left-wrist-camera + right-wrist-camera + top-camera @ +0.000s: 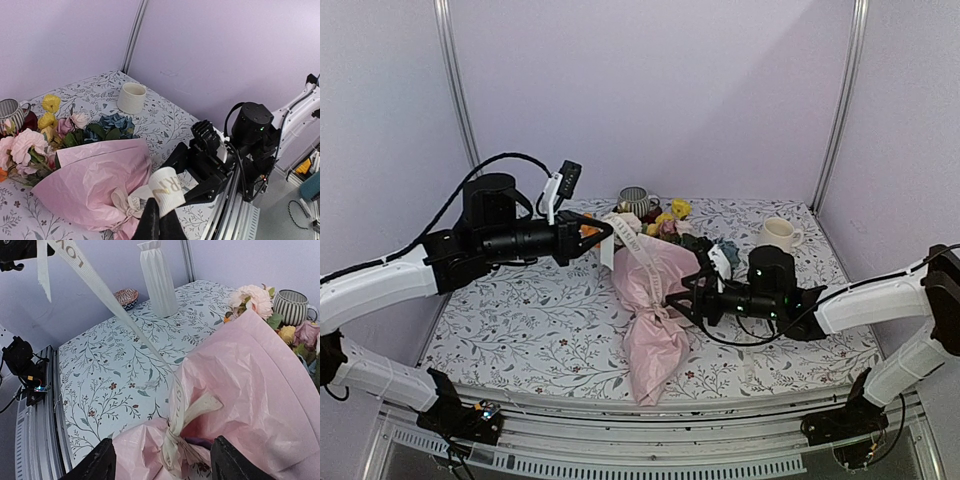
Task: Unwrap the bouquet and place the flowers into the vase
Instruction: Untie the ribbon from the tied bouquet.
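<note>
— What's on the flowered surface [520, 310]?
— The bouquet [655, 300], lying with blooms toward the back wall, its tied neck between the right tool's [165, 455] spread jaws.
— The vase [157, 280]?
— Upright; only the right wrist view shows it.
— The left tool [605, 232]?
— Clamped on the ribbon [165, 189], above the bouquet.
</note>
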Available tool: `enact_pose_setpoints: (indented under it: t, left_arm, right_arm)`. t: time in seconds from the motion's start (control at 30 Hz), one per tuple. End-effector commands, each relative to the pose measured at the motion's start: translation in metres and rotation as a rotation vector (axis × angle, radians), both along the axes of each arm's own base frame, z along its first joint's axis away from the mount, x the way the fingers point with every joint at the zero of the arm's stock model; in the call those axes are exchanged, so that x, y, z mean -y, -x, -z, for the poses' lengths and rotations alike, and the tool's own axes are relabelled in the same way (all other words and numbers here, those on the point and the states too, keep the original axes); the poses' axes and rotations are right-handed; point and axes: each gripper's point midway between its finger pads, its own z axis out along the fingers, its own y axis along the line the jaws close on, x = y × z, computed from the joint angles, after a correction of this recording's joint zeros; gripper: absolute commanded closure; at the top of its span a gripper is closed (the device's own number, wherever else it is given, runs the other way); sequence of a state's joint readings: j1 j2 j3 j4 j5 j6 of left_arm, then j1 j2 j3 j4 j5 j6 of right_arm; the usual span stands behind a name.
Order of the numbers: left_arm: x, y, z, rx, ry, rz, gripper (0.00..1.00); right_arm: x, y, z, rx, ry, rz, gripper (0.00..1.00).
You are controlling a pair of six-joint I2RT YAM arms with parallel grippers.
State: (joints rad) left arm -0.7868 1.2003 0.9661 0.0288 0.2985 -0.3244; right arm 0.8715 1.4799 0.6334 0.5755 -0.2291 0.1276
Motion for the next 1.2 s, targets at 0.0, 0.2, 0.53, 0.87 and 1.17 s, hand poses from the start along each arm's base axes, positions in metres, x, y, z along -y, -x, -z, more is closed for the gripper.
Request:
enact_pose_setpoints:
  t: [0.0,0.2,0.53,0.87,1.17]
  left_arm:
    - [-0.018,-0.005,-0.003,0.035,-0.014,-0.066,1.0]
    - [-0.04,-0.008,-0.005,0.053,-0.017,-0.149,1.0]
    - [-0.054,-0.005,-0.003,0.057,-0.012,-0.178,1.0]
    - [-0.06,0.0,0.008,0.03,-0.008,-0.185,1.0]
    - [-0.064,-0.001,0.003,0.04,-0.002,-0.203,1.0]
  right_arm:
    - [0.032,0.013,0.03,-0.084,0.084,0.067,0.34]
    - [0.058,0.027,0.052,-0.14,0.109,0.109,0.35]
    - [0.04,0.014,0.063,-0.184,0.135,0.11,0.38]
    - [0.007,0.004,0.063,-0.186,0.133,0.025,0.44]
    - [0.004,0.008,0.083,-0.216,0.164,-0.001,0.5]
